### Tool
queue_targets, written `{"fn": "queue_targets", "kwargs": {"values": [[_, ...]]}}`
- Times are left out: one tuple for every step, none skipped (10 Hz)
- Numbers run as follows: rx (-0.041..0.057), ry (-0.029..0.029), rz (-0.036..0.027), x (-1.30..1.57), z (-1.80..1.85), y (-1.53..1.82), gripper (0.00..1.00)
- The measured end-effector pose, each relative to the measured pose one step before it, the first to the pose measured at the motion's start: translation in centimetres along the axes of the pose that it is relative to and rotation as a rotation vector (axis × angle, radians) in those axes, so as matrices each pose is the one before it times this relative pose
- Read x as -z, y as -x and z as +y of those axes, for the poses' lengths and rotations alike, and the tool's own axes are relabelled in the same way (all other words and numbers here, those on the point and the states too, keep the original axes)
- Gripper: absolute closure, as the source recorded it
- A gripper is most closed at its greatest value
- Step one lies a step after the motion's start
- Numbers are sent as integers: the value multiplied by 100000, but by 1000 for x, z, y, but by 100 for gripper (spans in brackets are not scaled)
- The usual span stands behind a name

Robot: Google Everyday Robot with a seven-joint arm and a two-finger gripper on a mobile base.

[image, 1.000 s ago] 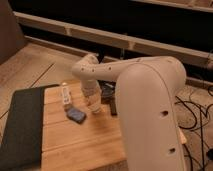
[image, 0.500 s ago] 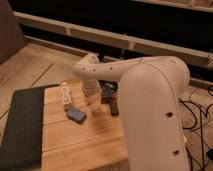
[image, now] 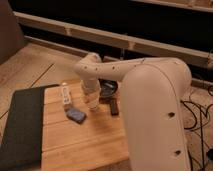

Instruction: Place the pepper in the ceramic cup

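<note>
Wood slats make up the table point(image: 85, 145) under me, with a dark mat point(image: 20, 125) laid over its left end and dark shelving across the back of the room. My arm point(image: 145, 95) reaches in from the right and bends down over the middle of the table, and my claw point(image: 93, 103) hangs at its tip, pointing down. It is apart, not clamped on anything. The cup point(image: 94, 105) I cannot make out; the pale shape low at the claw is part of the claw itself. The pepper I cannot find; it may be hidden behind my wrist.

Left of the claw lies a white bar point(image: 65, 96); just below and left, a small blue block point(image: 76, 115). Right of it lies a dark flat piece point(image: 113, 106), and behind it a dark bowl point(image: 107, 88).

My guess is I am at the reaching step, well above the table. Next calls for moving the open claw to the pepper and closing on it.
</note>
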Motion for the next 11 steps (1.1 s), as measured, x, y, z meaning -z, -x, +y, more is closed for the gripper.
{"fn": "queue_targets", "kwargs": {"values": [[314,304,-252,-219,-163,83,35],[-121,619,174,-305,-164,-41,47],[-288,658,407,-223,-44,-90,55],[-293,707,667,-231,1,-132,65],[-164,460,760,-213,-5,-141,73],[-104,31,507,-79,-72,-63,76],[-11,-325,339,36,-80,-26,71],[249,-534,198,116,-27,15,62],[32,-443,6,205,34,53,53],[-1,-959,-100,333,-51,33,44],[377,-927,-1009,665,182,181,42]]}}
